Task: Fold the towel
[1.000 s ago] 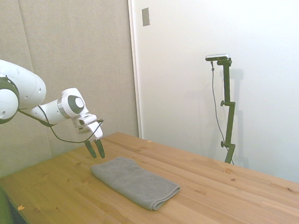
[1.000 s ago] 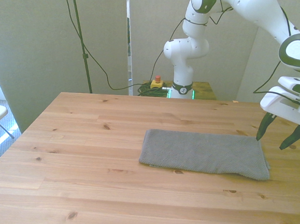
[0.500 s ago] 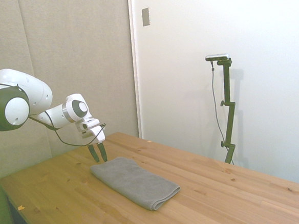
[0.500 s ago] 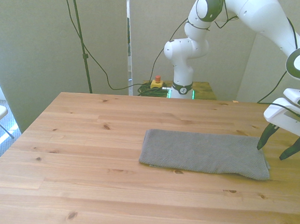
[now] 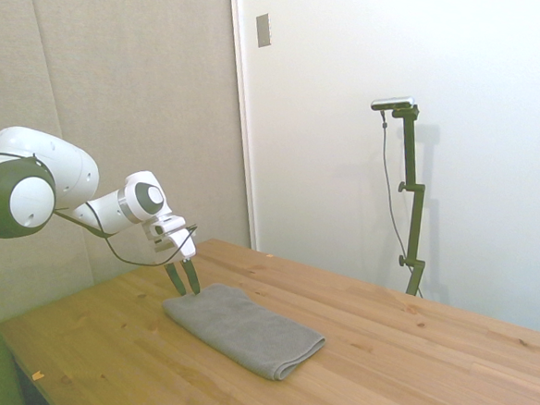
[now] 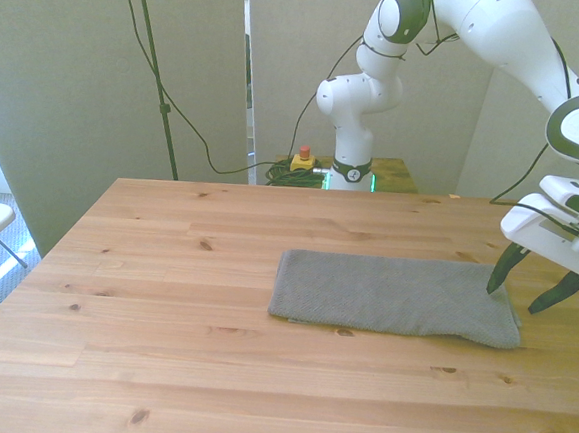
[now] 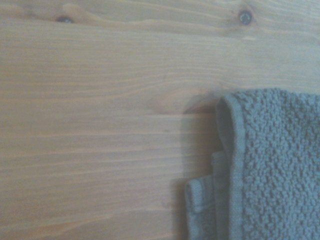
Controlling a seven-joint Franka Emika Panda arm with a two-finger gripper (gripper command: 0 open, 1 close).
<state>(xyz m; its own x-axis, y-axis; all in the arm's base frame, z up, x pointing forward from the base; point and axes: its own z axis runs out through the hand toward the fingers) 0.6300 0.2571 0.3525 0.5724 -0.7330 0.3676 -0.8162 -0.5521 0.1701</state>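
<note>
ok, i see the towel (image 6: 395, 297) lying flat on the wooden table (image 6: 159, 347), already in a long folded strip, grey, no pattern. in the front view it runs across the table's middle toward the front view's right; in the side view (image 5: 243, 328) it sits on the half of the table nearer the arm, angled, w/ the thick layered end toward the camera.

gripper (image 6: 523, 290) hangs at the towel's end on the front view's right, fingers spread apart & pointing down, nothing between them. one dark fingertip (image 6: 496, 281) is right at the towel's corner, the other sits off the cloth over bare wood. can't tell if the tip actually touches the fabric. side view shows the gripper (image 5: 182, 277) tilted, just above the towel's far end.

wrist cam gives a close look at the towel (image 7: 275, 165) corner: nubbly weave, stitched hem, a lower layer's edge peeking out beside it, rest is bare wood (image 7: 100, 125) w/ a couple knots.
</note>
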